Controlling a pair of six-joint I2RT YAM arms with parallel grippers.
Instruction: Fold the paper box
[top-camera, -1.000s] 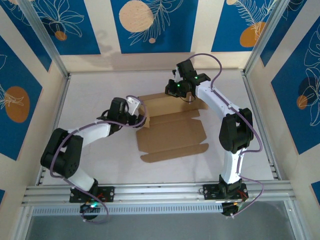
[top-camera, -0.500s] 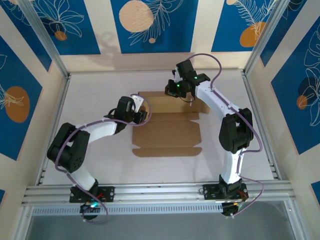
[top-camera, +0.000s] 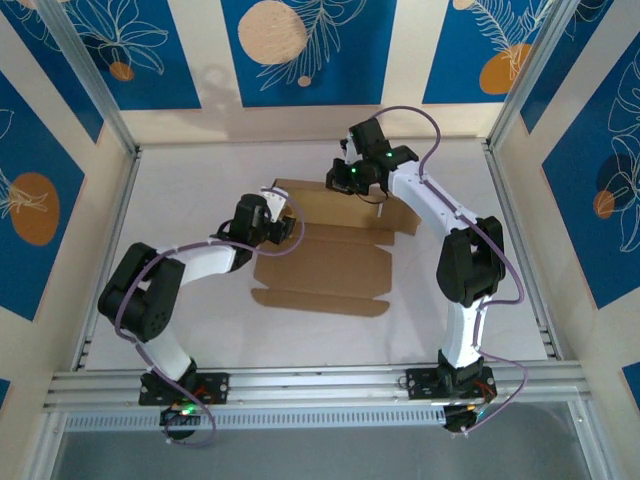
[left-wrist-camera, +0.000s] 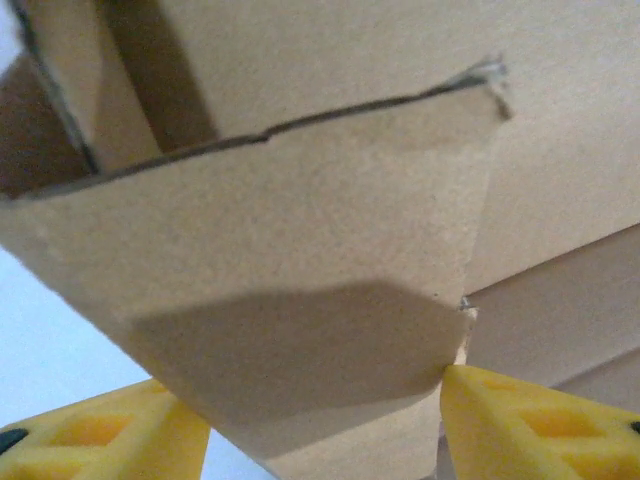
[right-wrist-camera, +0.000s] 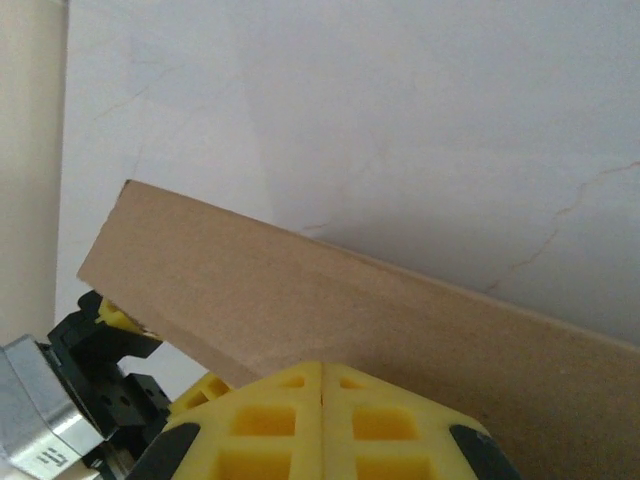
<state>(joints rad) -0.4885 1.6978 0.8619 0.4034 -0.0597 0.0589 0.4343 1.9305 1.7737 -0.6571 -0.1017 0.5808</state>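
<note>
Two slips worry us: our left gripper (left-wrist-camera: 315, 400), spread with a flap of the paper box (top-camera: 335, 265) between its fingers, may lose it; our right gripper (right-wrist-camera: 322, 368), pressed together with a panel just beyond its tips, could shove everything.

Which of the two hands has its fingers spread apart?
The left hand: its yellow fingers stand apart, with a flap of the paper box between them. The right hand has its fingers pressed flat together.

The paper box (top-camera: 330, 265) lies mid-table (top-camera: 200, 180), the left end effector (top-camera: 283, 215) at its left flap, the right end effector (top-camera: 378, 198) on its far panel.
</note>
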